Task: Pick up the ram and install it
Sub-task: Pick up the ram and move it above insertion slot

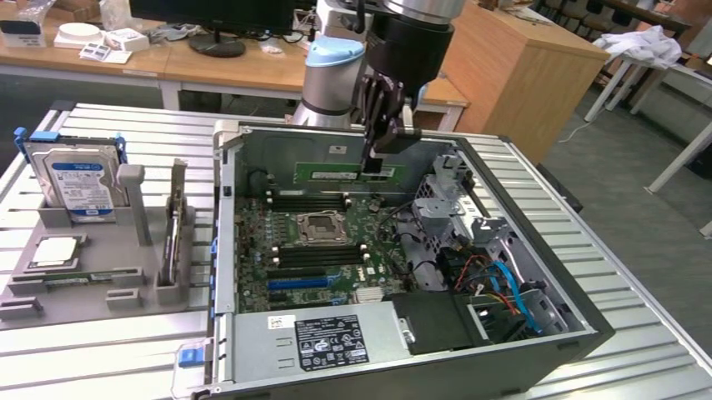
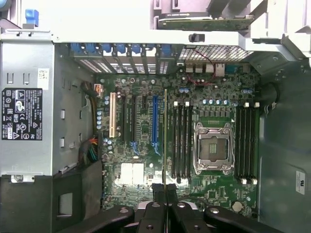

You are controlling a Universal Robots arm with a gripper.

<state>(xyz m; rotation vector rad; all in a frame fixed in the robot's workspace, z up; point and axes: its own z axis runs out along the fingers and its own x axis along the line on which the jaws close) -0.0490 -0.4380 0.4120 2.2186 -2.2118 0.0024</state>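
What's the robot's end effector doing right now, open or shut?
End effector: closed, holding the ram.

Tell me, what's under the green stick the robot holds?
The motherboard, with black memory slots beside the processor socket. The ram itself hides a thin strip of board directly beneath.

Power supply label [image 1: 330, 342]: black, white print and certification marks, too small to read.
Hard drive label [image 1: 80, 185]: blue and white, wording unreadable.
Label on the ram [image 1: 333, 174]: white, nothing legible.
Case sticker [image 2: 301, 182]: white, marks too faint to read.
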